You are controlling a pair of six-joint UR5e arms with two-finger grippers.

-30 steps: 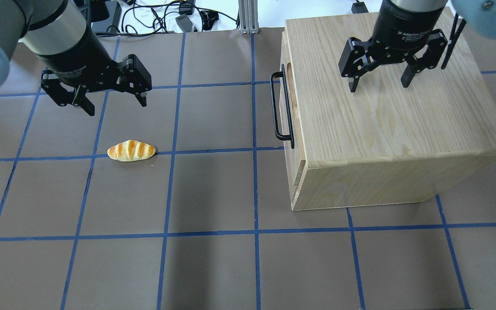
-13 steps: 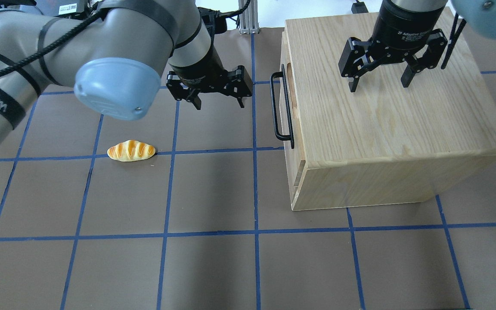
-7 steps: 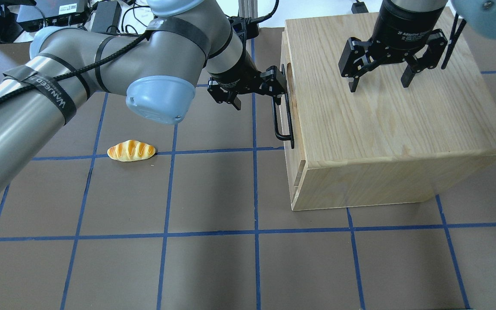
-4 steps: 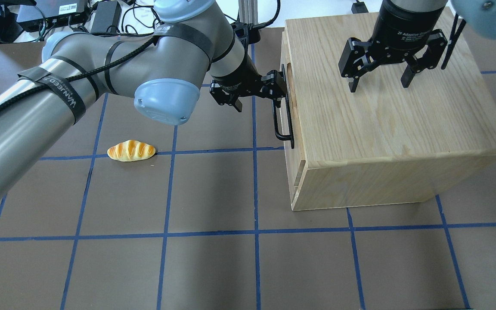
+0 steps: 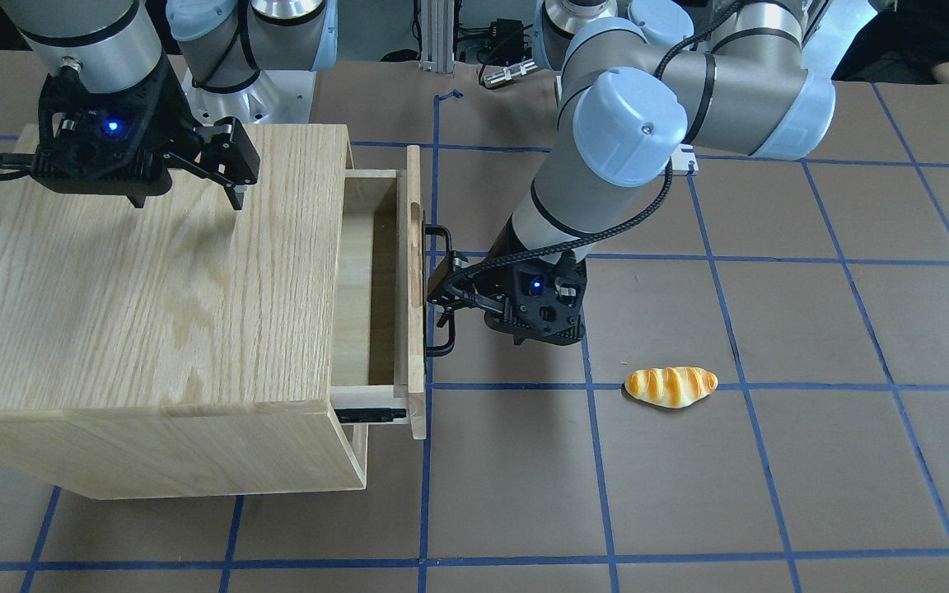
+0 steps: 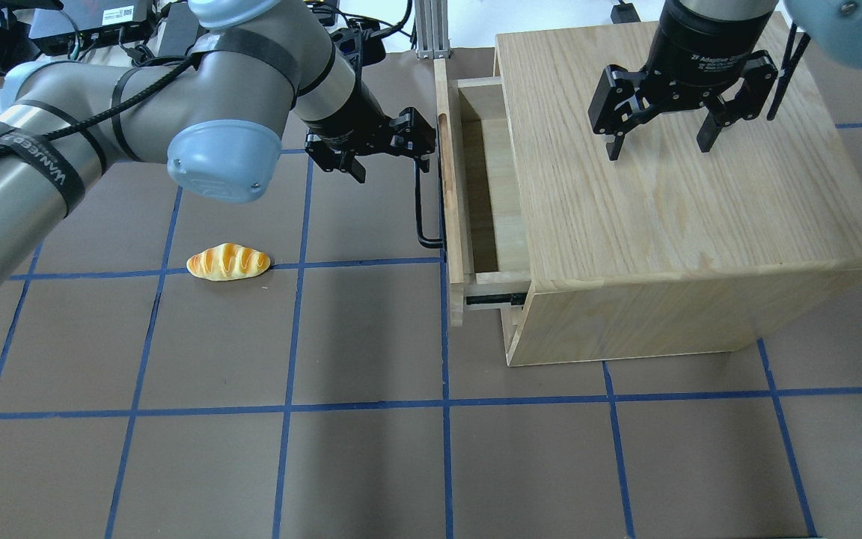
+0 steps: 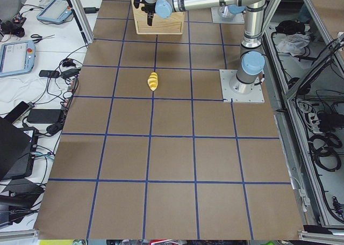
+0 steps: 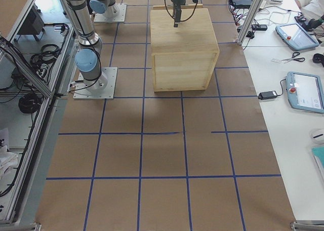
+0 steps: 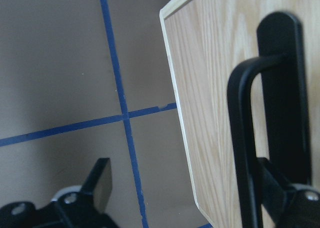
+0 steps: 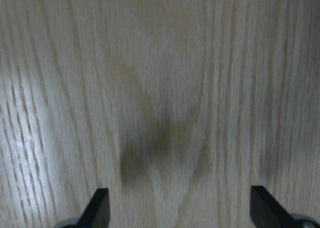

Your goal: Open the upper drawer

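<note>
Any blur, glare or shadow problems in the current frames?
Right wrist: cabinet top soft, grain smeared, glare patch at left, shadow of the right tool at centre. Left wrist: handle close and fuzzy-edged, tape lines crisper. Overhead: sharp, faint shadow bands across the table. Side views: cabinet tiny, little detail.

Upper drawer (image 6: 452,195): pale wood; bar handle (image 6: 417,206) black. Cabinet (image 6: 663,209): light oak grain. Bread roll (image 6: 228,263): golden-orange, cream stripes. Table (image 6: 371,464): brown, blue grid lines.
</note>
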